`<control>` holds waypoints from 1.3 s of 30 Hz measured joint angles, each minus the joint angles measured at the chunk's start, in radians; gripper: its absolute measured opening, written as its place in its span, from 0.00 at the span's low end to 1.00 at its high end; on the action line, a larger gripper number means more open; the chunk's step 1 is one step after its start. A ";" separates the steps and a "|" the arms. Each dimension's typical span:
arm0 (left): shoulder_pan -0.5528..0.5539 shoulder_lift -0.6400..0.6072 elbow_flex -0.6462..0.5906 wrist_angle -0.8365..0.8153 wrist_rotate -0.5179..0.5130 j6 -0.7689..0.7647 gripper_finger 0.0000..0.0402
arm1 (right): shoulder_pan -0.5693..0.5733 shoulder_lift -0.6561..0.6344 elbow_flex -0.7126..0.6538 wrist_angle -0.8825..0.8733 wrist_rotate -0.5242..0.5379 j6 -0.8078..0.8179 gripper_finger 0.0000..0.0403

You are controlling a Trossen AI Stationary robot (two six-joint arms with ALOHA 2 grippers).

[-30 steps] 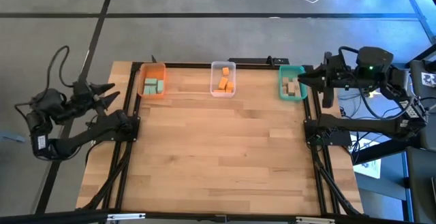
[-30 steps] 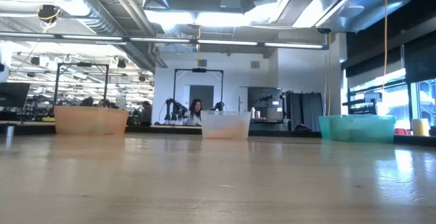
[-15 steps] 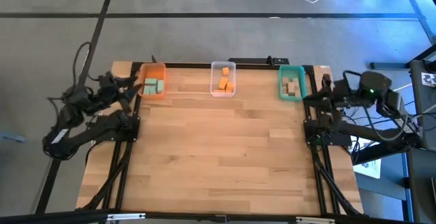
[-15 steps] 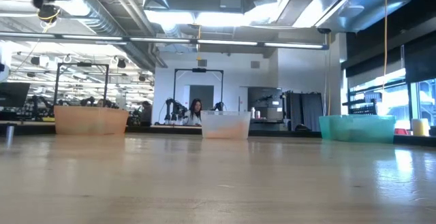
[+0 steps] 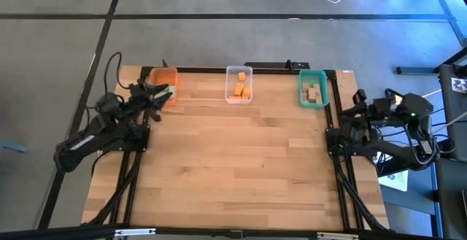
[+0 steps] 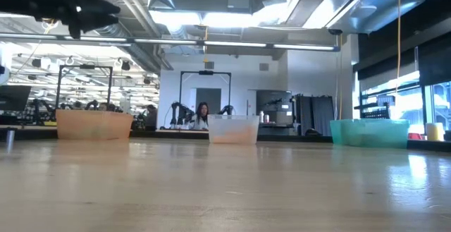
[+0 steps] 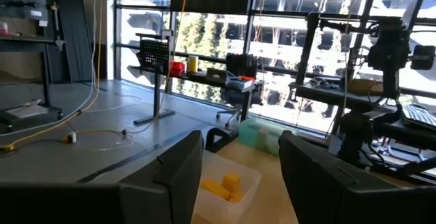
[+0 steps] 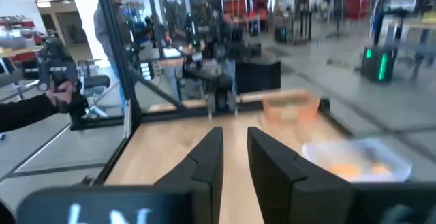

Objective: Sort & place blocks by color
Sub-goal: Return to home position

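Now all the blocks lie in three bins along the far edge of the table, upper middle of the high view. Mint blocks are in the orange bin, orange blocks in the clear bin, and wood blocks in the teal bin. The left gripper hangs over the orange bin's lower left side, partly covering it, its fingers partly apart. The right gripper is at the table's right edge, just lower right of the teal bin, its fingers apart by only a narrow gap.
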 joint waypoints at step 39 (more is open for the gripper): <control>-0.003 0.000 -0.266 0.238 0.180 0.037 0.45 | 0.000 -0.015 -0.602 0.688 -0.161 -0.220 0.17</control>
